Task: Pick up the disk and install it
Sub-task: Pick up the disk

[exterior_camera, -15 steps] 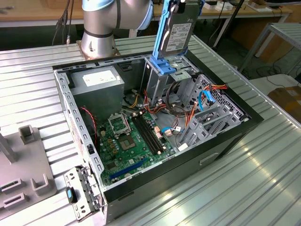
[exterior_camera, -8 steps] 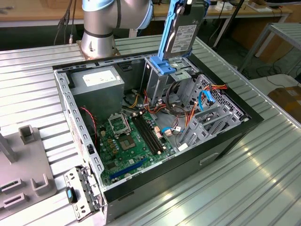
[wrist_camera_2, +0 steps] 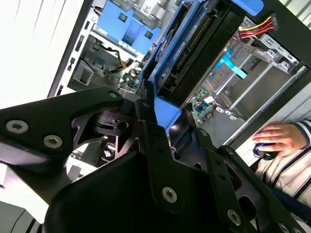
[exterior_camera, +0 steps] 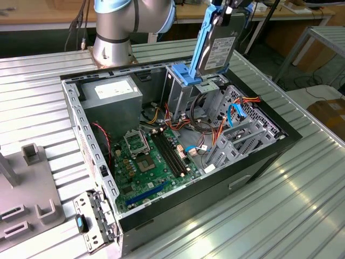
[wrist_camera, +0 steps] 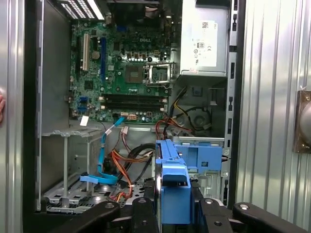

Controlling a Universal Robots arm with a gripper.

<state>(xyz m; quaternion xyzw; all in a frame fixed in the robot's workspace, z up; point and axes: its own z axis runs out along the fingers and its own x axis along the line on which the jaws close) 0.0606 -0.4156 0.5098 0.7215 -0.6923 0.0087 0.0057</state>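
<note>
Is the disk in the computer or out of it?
Out. The end effector holds the disk upright above the open computer case, just over the blue bay.

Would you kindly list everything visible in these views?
disk: one, dark with blue rails, upright above the case, in the gripper
case: one, black, open, on the table
motherboard: one, green, inside the case
power supply: one, grey, near the arm
flap: one, light blue, under the disk
data cable: one, blue, inside the case
wires: bundle, orange, yellow and red, near the cable
table: one, silver, under the case
mouse: one, dark, under the hand
hand: one, on the mouse
arm: one, silver and blue, beside the case
gripper: one, black, shut on the disk
</note>
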